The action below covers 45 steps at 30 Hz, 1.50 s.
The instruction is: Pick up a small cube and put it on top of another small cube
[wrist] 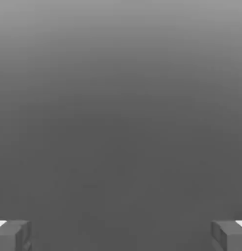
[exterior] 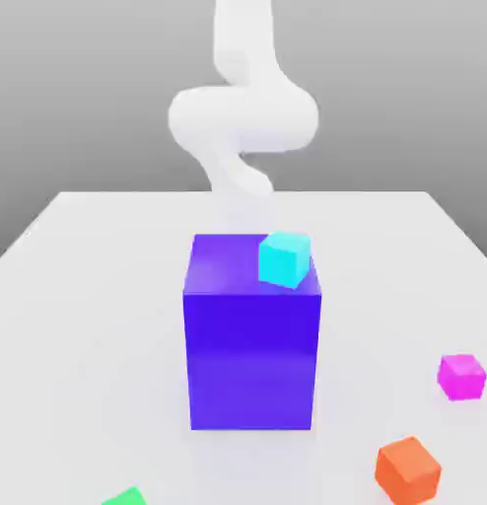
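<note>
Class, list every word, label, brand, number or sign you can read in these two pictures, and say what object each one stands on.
None: no readable text anywhere.
Blue block: plain faces.
Cyan cube on it: plain.
Magenta cube: plain.
Orange cube: plain.
Green cube: plain.
Table: plain.
Arm: plain white, no brand.
Claw fingers: plain grey.

Exterior cam sits low and close at the counter (exterior: 80,296) edge, facing my arm (exterior: 243,118) across it; the big blue block (exterior: 252,345) stands centre frame, in front of my arm. Hand cam rides on my wrist, looking past my tool (wrist: 121,235), fingertips (wrist: 12,234) at the frame's corners, onto plain grey. No shared object between views.
</note>
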Each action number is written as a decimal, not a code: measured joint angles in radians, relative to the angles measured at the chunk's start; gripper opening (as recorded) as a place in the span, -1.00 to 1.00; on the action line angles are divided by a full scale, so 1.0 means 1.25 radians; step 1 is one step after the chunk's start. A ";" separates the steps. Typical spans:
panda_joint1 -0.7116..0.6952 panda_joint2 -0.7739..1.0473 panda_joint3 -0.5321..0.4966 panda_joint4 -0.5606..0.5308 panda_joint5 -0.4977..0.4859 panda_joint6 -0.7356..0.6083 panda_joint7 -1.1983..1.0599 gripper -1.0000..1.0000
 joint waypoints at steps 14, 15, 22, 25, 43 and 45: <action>0.253 0.410 0.094 -0.122 0.006 0.199 -0.357 0.00; 0.266 0.439 0.105 -0.131 0.003 0.213 -0.380 0.00; 0.382 0.645 0.165 -0.191 -0.058 0.311 -0.510 0.00; 0.415 0.734 0.163 -0.203 -0.108 0.359 -0.526 0.00; 0.422 0.732 0.146 -0.202 -0.093 0.347 -0.537 -1.00; 0.376 0.734 0.104 -0.171 -0.063 0.317 -0.516 -1.00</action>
